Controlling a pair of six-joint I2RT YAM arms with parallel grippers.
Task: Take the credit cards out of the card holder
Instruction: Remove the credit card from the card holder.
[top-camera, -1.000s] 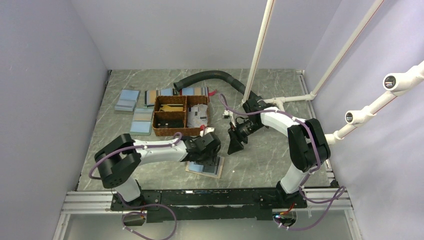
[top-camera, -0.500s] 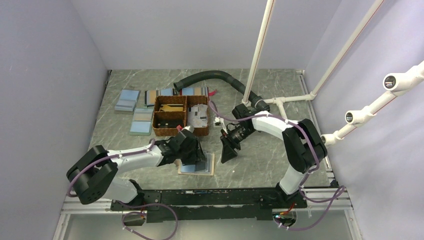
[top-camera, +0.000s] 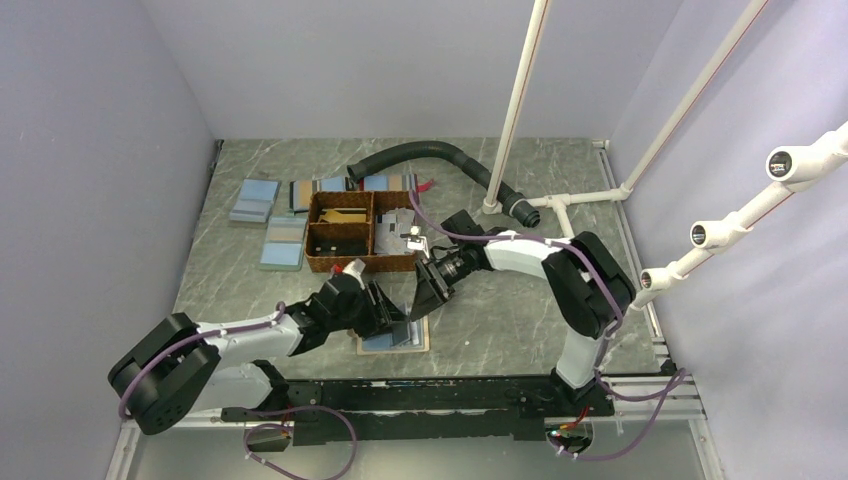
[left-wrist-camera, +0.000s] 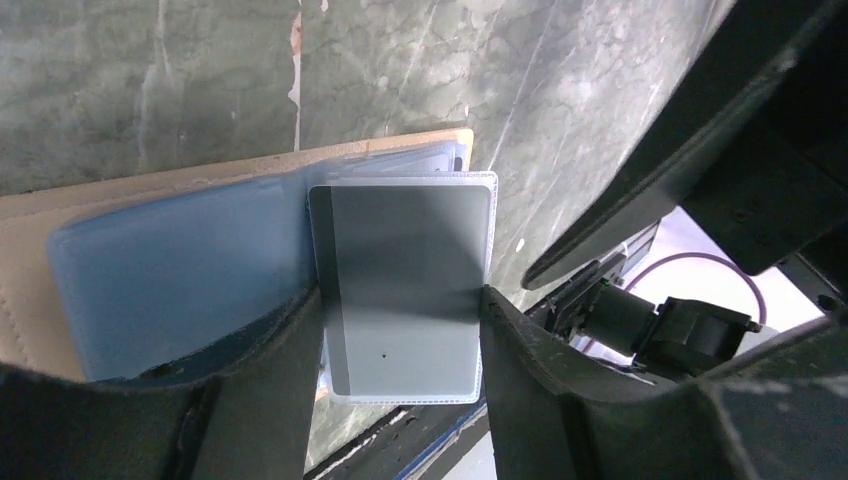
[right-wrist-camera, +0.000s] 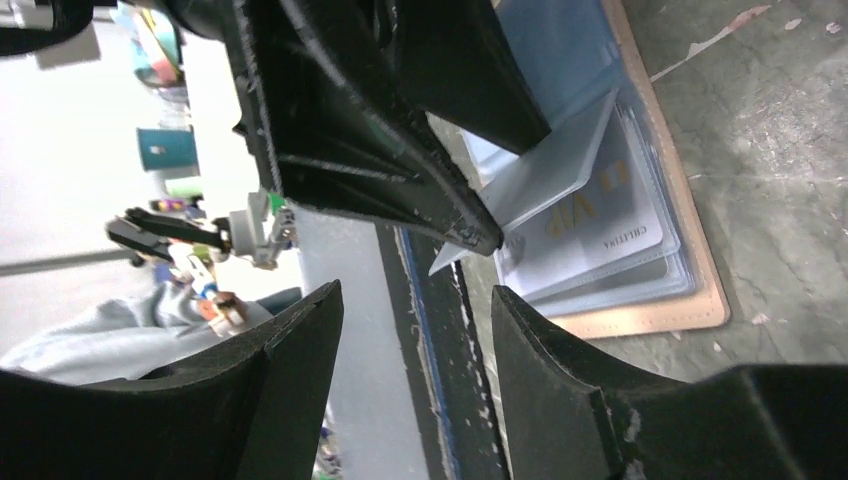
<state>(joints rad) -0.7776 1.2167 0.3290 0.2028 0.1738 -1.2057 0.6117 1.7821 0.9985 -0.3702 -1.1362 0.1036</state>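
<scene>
The card holder (top-camera: 393, 341) lies open near the table's front edge, tan rim around light blue inner faces. In the left wrist view its blue face (left-wrist-camera: 180, 270) lies flat. A grey card in a clear sleeve (left-wrist-camera: 405, 250) stands up from it between my left gripper's (left-wrist-camera: 400, 292) fingers, both touching its side edges. My left gripper (top-camera: 388, 318) is over the holder. My right gripper (top-camera: 425, 293) is open and empty just right of it. The right wrist view shows the lifted sleeve (right-wrist-camera: 560, 170), a printed card (right-wrist-camera: 600, 225) in the holder (right-wrist-camera: 650, 305), and my right gripper (right-wrist-camera: 415, 288) apart from them.
A brown woven basket (top-camera: 345, 264) with cards stands just behind the holder. Light blue flat rectangles (top-camera: 255, 200) lie at the back left. A black hose (top-camera: 420, 152) and white pipes (top-camera: 515, 100) are at the back right. The front rail (top-camera: 420, 395) is close.
My left arm has swung left and nearer, and the holder has shifted left with it. My right gripper has moved left and closer to the holder.
</scene>
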